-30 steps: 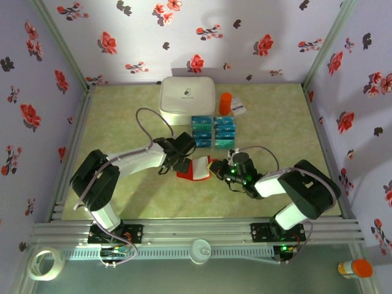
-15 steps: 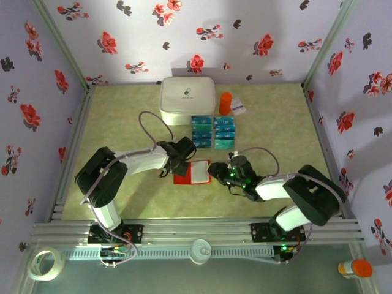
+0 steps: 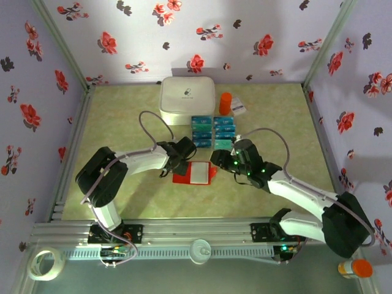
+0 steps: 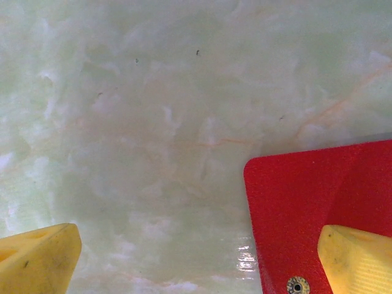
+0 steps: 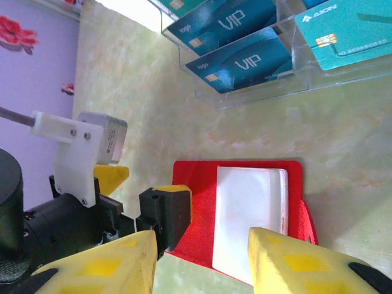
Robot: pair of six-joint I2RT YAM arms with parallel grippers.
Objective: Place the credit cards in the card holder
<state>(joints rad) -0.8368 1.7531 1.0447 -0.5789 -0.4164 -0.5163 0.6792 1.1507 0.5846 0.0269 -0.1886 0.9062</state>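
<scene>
The top view looks down on the whole bench [image 3: 122, 116] from high at its near edge. Both wrist views sit close above it, sharing the red card holder [image 4: 294, 208].

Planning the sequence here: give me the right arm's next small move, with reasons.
Probably move the right gripper over to the credit cards and close on the nearest one. Its jaws are open and empty above the card holder, which lies unfolded, pale inside up, with the left gripper open at its edge.
</scene>
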